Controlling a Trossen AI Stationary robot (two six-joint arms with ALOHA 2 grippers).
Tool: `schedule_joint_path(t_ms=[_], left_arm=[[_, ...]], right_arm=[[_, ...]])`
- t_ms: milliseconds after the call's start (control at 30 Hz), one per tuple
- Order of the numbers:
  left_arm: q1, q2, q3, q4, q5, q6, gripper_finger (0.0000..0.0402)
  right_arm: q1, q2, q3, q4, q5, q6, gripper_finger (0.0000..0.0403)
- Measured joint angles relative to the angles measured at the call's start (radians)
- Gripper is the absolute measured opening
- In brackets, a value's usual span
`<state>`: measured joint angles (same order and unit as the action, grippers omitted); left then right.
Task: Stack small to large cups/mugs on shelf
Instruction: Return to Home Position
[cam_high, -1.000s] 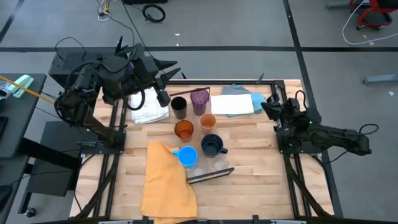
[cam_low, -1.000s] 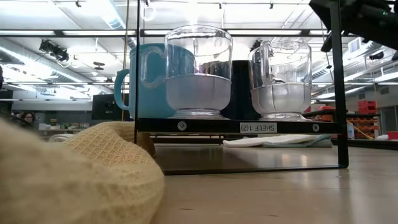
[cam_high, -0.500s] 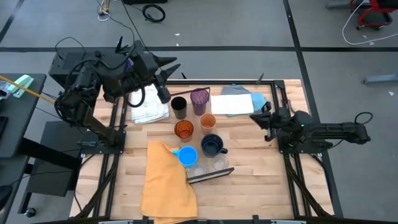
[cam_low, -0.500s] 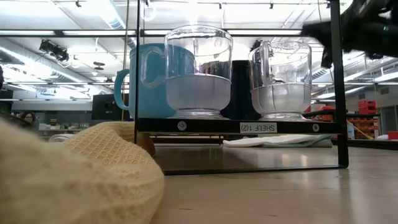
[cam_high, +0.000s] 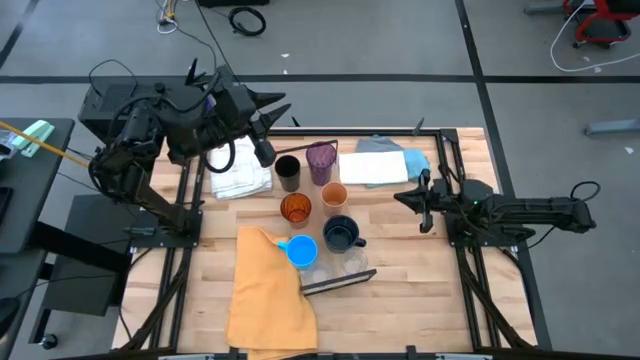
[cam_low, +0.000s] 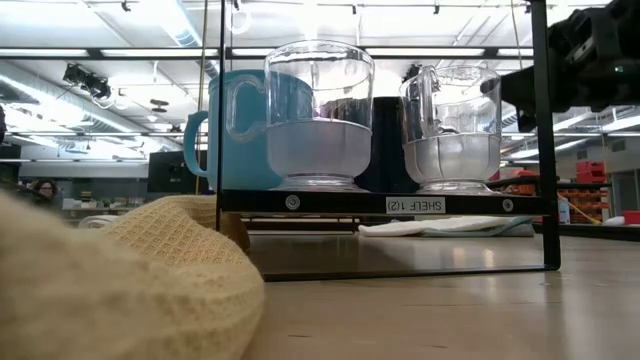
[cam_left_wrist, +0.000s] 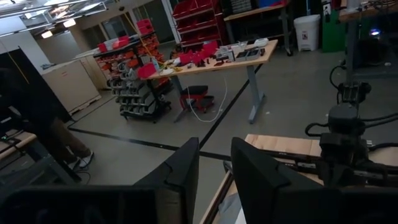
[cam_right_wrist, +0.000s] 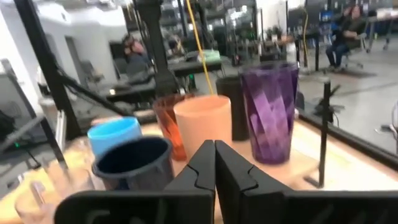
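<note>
Several cups stand mid-table: purple tumbler (cam_high: 321, 160) (cam_right_wrist: 269, 112), black cup (cam_high: 288, 172), peach cup (cam_high: 334, 195) (cam_right_wrist: 202, 127), orange tumbler (cam_high: 295, 208), navy mug (cam_high: 340, 234) (cam_right_wrist: 134, 163) and blue mug (cam_high: 300, 250) (cam_right_wrist: 114, 134). Two clear mugs (cam_low: 320, 115) (cam_low: 450, 125) stand on a low dark-edged shelf (cam_low: 380, 203) (cam_high: 338, 282). My right gripper (cam_high: 412, 198) (cam_right_wrist: 214, 146) is shut, level, right of the cups and pointing at them. My left gripper (cam_high: 278, 110) (cam_left_wrist: 214, 149) hangs open above the far left corner.
A mustard-yellow cloth (cam_high: 268, 290) (cam_low: 110, 280) lies at the near left beside the shelf. White folded cloths (cam_high: 240, 170) and pale blue and white ones (cam_high: 385, 165) lie along the far edge. Bare wood lies between my right gripper and the cups. People (cam_right_wrist: 130, 50) are in the room beyond.
My right arm has stretched out from its folded pose, carrying its gripper toward the table's left and slightly nearer, toward the cups, and lower. The cups and my left arm have stayed put.
</note>
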<state>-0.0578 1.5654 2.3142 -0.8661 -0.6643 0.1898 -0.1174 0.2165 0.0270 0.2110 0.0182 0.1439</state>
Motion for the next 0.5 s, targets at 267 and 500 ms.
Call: schedule_joint_path(t_ms=[267, 500], left_arm=[[0.000, 0.005, 0.000, 0.001, 0.000, -0.002, 0.0103], [0.000, 0.005, 0.000, 0.000, 0.000, 0.005, 0.0103]], right_arm=[[0.000, -0.001, -0.019, 0.052, 0.026, -0.024, 0.0007], [0.003, -0.001, -0.019, 0.242, -0.033, -0.025, 0.0006]])
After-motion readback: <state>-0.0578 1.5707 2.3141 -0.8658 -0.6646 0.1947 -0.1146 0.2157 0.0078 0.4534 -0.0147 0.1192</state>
